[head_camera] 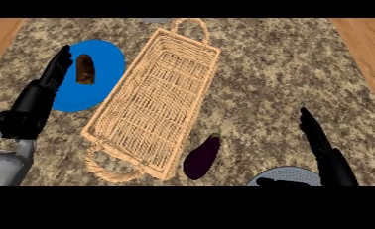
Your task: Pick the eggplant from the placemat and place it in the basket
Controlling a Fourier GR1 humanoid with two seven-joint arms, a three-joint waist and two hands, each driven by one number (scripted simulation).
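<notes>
A dark purple eggplant (201, 157) lies on the speckled counter, just right of the near right corner of the long wicker basket (124, 129). The basket holds nothing and runs slantwise from near left to far right, with a loop handle at each end. My right hand (322, 146) is open at the lower right, fingers straight and pointing away, well to the right of the eggplant and apart from it. Part of a round grey placemat (293, 175) shows under that hand at the lower edge. My left hand (33, 104) rests open at the far left, fingers up.
A blue plate (102, 54) with a small brown item (85, 69) on it sits left of the basket, partly behind my left hand's fingers. Wooden strips border the counter at the far left and right. A grey object (154, 20) peeks in at the top edge.
</notes>
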